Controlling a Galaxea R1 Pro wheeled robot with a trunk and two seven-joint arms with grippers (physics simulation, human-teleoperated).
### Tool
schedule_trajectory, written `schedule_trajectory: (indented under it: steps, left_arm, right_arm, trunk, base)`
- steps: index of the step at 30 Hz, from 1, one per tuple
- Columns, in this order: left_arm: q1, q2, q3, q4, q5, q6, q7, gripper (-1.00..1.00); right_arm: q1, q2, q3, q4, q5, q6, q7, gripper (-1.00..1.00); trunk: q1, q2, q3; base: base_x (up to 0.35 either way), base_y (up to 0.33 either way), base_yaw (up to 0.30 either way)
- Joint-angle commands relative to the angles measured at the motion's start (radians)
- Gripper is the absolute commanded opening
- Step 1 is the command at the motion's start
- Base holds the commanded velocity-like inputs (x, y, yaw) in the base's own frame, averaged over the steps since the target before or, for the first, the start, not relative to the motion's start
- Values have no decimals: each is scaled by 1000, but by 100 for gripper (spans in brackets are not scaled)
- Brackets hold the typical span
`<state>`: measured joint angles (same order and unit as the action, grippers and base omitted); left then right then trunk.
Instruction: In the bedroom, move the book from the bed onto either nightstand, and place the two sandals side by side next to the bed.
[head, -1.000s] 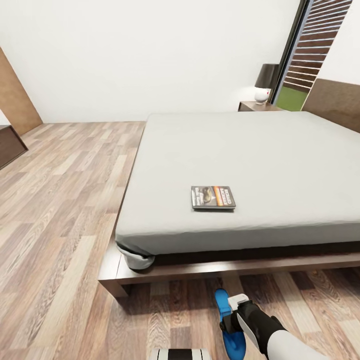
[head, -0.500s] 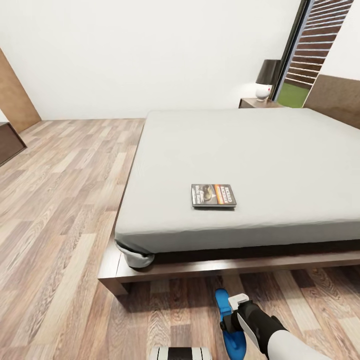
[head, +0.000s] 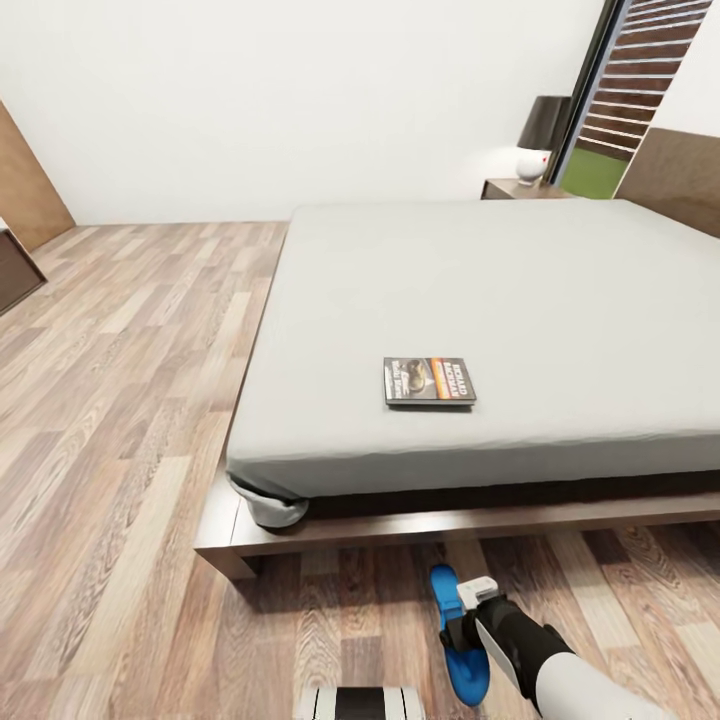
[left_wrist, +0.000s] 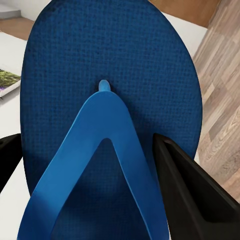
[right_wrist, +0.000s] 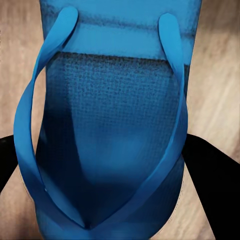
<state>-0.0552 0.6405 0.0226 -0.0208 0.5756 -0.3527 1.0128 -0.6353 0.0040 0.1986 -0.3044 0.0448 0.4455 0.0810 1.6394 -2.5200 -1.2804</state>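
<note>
Flanking the bed (head: 560, 300): lamp (head: 540, 135) on nightstand (head: 515, 188), wood floor (head: 120, 400).

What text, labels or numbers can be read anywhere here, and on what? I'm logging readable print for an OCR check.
Book on the bed: white lettering on the dark parts of its cover, too small and blurred to read.
Sandals: no print visible.
Lamp on the nightstand: a small red mark, not legible.
</note>
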Motion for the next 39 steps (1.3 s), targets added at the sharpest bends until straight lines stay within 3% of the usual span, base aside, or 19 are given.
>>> schedule_trajectory:
  steps: [1,8,22,29,39]
  left_arm:
    - [0,0,2,-1,-1,-2,1,-100]
    - [0,0,2,-1,-1,-2,1,-100]
    - [0,-2,2,-1,-1,0,2,-100]
    - [0,-1,2,-1,-1,1,15,-100]
    - [0,-2,2,-1,-1,2,16,-100]
  right_arm:
    - [-1,0,2,-2,4,2,3,-100]
    - [-3,2,3,-2,5,-16,3,-100]
    - [-5,-2,4,-1,6,-40,3,-100]
    - [-11,-23,3,-3,3,-66,5,-100]
    - [-12,-27,3,-1,2,-78,5,-100]
  trunk:
    - [0,-1,-5]
    - [1,-1,-12]
    - [7,-4,-67]
    - [7,-4,-67]
    - [7,-4,-67]
  base:
    - [0,0,0]
    - [0,0,0]
    - [0,0,0]
    - [0,0,0]
    - [79,51,0]
